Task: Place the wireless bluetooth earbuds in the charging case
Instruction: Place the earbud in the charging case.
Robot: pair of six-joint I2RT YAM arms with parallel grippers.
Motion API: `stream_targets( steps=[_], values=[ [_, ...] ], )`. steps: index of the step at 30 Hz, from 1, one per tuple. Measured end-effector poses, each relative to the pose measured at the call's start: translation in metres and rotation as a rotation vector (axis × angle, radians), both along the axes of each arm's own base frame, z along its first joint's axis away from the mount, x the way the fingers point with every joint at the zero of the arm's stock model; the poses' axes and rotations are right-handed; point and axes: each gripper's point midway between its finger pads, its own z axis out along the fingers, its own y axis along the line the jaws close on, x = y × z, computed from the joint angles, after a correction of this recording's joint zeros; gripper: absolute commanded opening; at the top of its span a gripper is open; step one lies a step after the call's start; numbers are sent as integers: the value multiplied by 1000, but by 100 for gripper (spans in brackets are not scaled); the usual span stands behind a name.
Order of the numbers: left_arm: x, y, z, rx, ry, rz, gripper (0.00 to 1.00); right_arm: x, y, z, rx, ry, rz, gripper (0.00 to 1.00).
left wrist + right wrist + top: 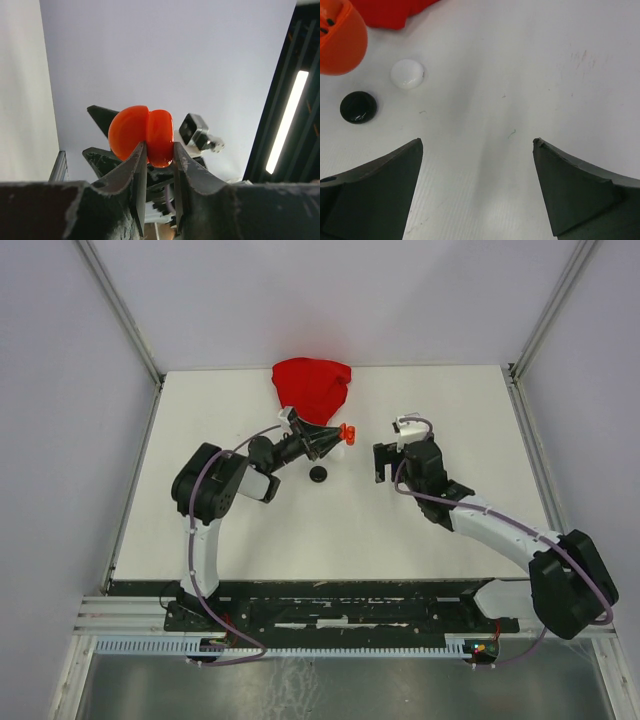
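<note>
Left hand [159, 152]: clenched on red case [142, 132], lifted above the far-middle bench [520, 75], apparently opened to receive earbuds. Right hand [477, 144]: released, empty, poised opposite. Black case [358, 107], white case [407, 74]: lying nearby. Earbuds in sight inside red case.

I'm looking at the white tabletop [330, 530], and the one loose thing that stands out is a red cloth [312, 385], bunched up at the far edge, about midway between the two far corners. On my right wrist feed a bit of it shows at the top left, and I can see faint pinkish scuffs [580, 56] on the table surface. Metal frame posts [120, 310] rise from both far corners, with plain grey walls behind. A black mounting plate [330, 608] runs along the near edge, with a white slotted cable duct [330, 650] just in front. On the left wrist feed, a strip light [286, 122] glows on the right.
</note>
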Motion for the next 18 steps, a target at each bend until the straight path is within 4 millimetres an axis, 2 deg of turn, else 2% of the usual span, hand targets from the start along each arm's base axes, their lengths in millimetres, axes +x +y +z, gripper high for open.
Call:
stream_targets(
  steps=[8, 18],
  values=[
    [9, 7, -19, -47, 169, 125, 3, 4, 26, -35, 51, -212, 156, 99],
    [2, -4, -13, -91, 218, 170, 3, 14, 86, -7, 22, -447, 340, 99]
  ],
)
